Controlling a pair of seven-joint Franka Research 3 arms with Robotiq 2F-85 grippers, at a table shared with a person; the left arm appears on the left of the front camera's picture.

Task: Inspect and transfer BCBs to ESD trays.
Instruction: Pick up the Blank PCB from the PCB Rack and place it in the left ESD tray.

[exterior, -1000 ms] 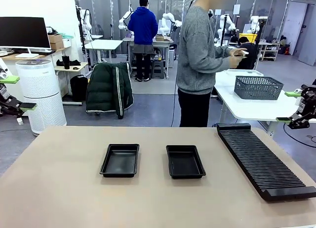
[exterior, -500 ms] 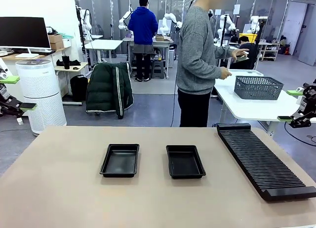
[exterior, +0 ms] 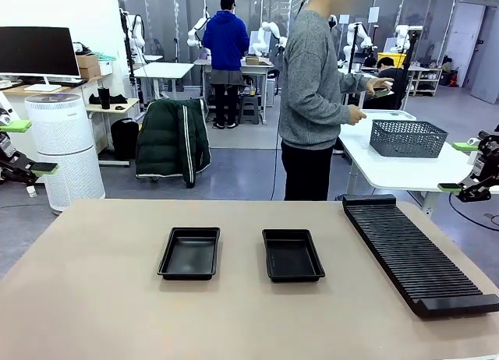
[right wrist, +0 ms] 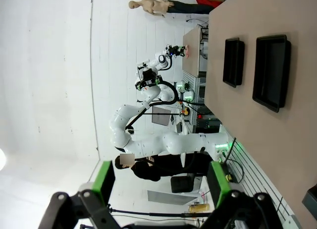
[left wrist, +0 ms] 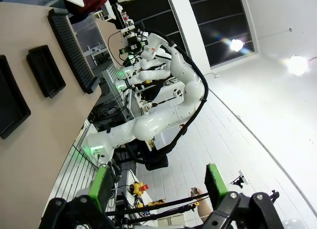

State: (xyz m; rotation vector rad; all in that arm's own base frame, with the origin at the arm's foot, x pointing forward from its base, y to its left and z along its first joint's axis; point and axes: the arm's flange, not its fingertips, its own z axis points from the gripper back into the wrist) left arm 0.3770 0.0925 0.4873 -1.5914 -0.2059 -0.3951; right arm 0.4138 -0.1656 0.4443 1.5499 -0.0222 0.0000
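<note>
Desk (exterior: 101, 298): a wide tan top. It carries two black trays near the middle and a rack on its right side.
Person (exterior: 312, 79): stands past the desk's far edge in a grey sweater and dark trousers, turned toward a white side table (exterior: 390, 171). Both hands are raised over it. The farther hand (exterior: 380, 85) holds something too small to make out.
Rack (exterior: 413, 255): long, black and ribbed. It lies flat on the desk and runs from the far edge toward the near right corner, well apart from the trays.
Basket (exterior: 408, 138): grey mesh, standing on the side table.
Left tray (exterior: 189, 255): shallow and black with a raised rim, flat on the desk left of centre.
Right tray (exterior: 292, 256): the same kind, near the left tray but not touching it, between that tray and the rack.
Left jaws: off the desk's left side, well apart from the trays. They are spread wide with green pads (left wrist: 102, 187) and grip nothing.
Right jaws: off the desk's right side, beyond the rack's far end. They are spread wide with green pads (right wrist: 219, 182) and grip nothing.
</note>
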